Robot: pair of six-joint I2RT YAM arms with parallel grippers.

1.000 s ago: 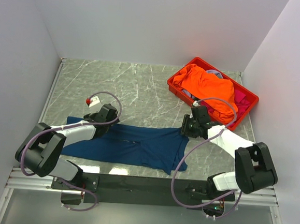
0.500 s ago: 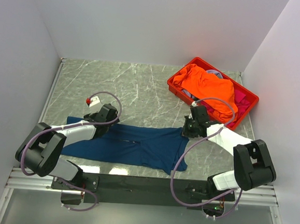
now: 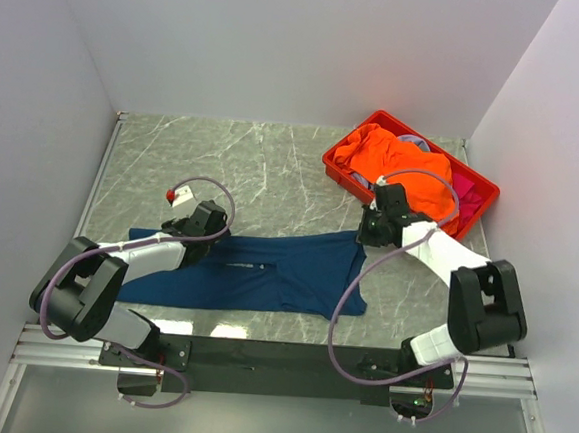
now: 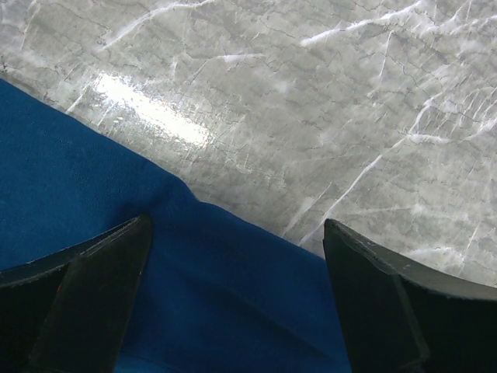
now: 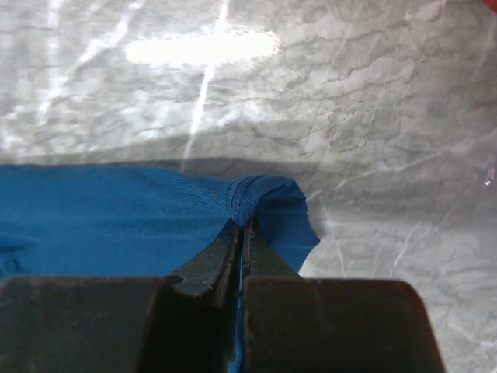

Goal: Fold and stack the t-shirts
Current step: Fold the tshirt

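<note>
Our right gripper (image 5: 242, 229) is pinched tight on a bunched corner of the navy t-shirt (image 3: 265, 277). Our left gripper (image 4: 237, 225) hangs spread wide over its opposite edge.

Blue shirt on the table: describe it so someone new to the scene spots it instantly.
On the grey marble table, look along its near edge. The dark blue t-shirt lies spread there, one corner pinched in the right gripper. Unlike the orange shirt and pink cloth heaped in the red crate, it alone lies on the tabletop.
</note>
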